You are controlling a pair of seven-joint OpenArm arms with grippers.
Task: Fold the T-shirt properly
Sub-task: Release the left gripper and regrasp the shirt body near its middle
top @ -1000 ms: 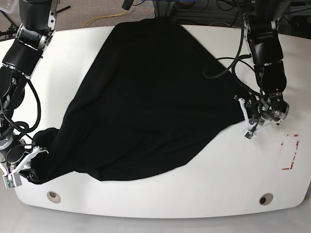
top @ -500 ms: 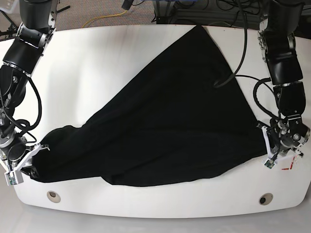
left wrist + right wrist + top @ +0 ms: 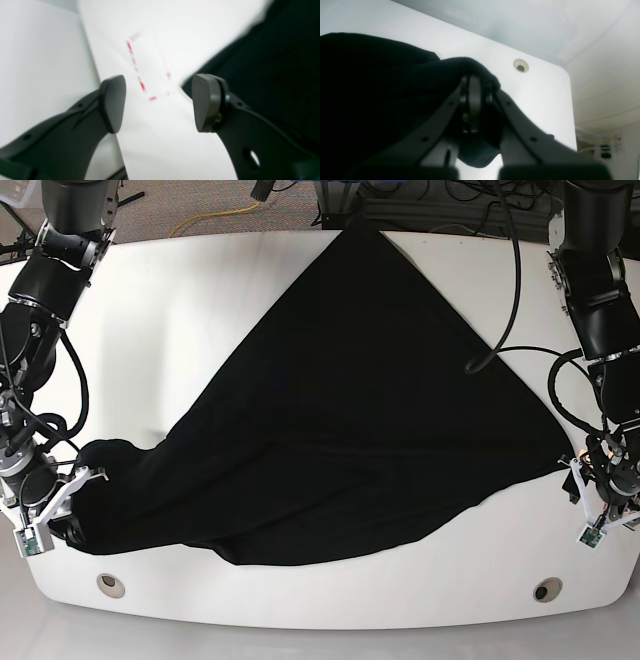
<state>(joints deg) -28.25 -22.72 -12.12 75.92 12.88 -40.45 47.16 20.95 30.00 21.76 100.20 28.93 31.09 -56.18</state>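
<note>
t-shirt (image 3: 350, 420) spread out on the table (image 3: 180, 310), no fold made yet.
my left gripper (image 3: 157, 102) stands apart and empty, the cloth edge just beside it at 3 o'clock; my right gripper (image 3: 473, 105) is clamped on a bunched corner at 8 o'clock of the table. i judge all folding is left to do.

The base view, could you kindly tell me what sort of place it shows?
Probably a robotics lab or test bench rather than a home. Two robot arms stand at a white table with a black T-shirt spread on it, loose cables lie on the carpet behind, and red marks are on the tabletop.
</note>
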